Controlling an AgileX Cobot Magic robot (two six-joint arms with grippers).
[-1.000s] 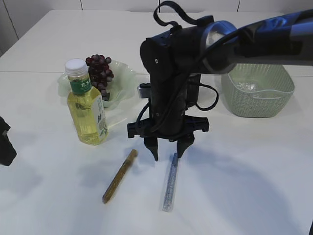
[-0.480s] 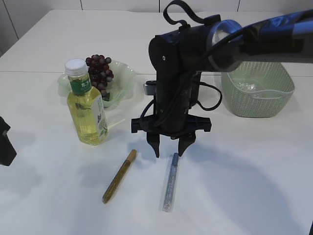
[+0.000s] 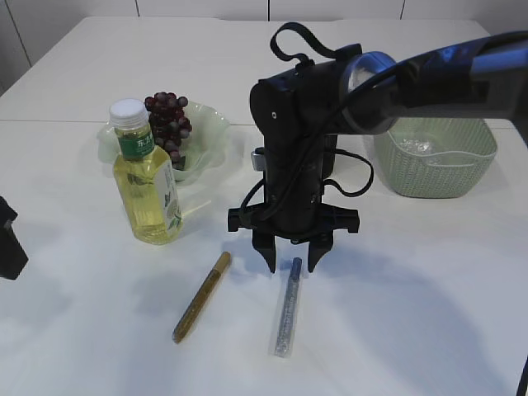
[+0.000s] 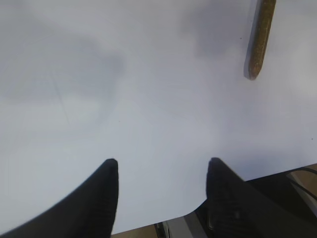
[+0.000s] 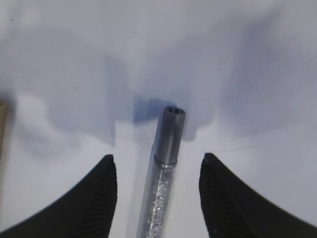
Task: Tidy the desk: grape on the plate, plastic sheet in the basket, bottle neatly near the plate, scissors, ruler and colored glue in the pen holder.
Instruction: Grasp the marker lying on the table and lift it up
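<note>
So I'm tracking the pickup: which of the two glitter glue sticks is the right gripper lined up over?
The silver one. Its grey cap end lies between the open fingers of the right gripper, while the gold stick lies apart, off to its left.

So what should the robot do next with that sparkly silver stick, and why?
Probably lower the right gripper a little more, then close. Its jaws stand open on either side of the silver glitter glue, which lies flat on the table, not yet gripped.
</note>
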